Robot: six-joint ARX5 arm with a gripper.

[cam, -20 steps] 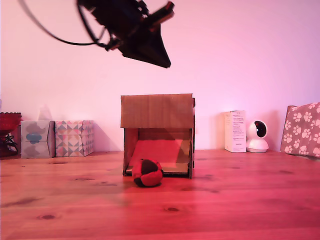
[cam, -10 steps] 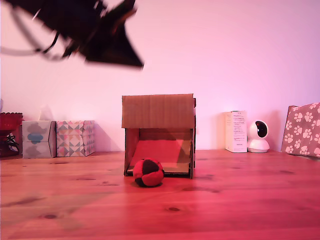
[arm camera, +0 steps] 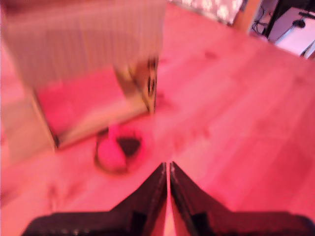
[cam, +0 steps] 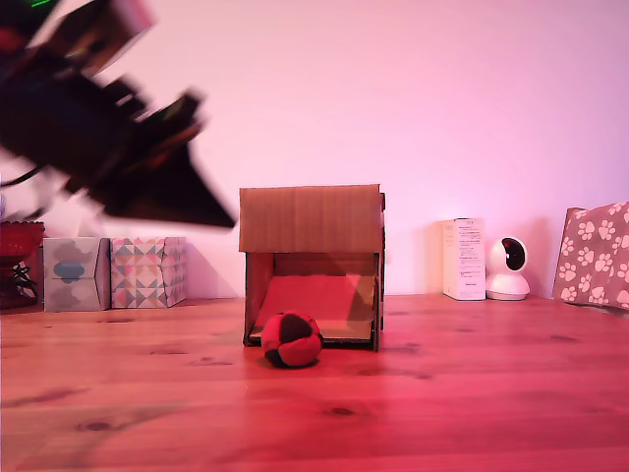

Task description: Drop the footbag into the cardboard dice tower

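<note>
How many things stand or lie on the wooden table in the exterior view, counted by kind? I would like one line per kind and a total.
Footbag: 1
Cardboard dice tower: 1
Patterned tissue boxes: 2
White carton: 1
White round camera: 1
Paw-print box: 1
Dark red object at the exterior view's left edge: 1
Total: 8

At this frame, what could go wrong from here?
The gripper is shut and empty, so it must open before any grasp. The footbag lies on the table right at the cardboard dice tower mouth; a sideways approach might nudge the tower. The arm is motion-blurred, so a fast descent may overshoot.
</note>
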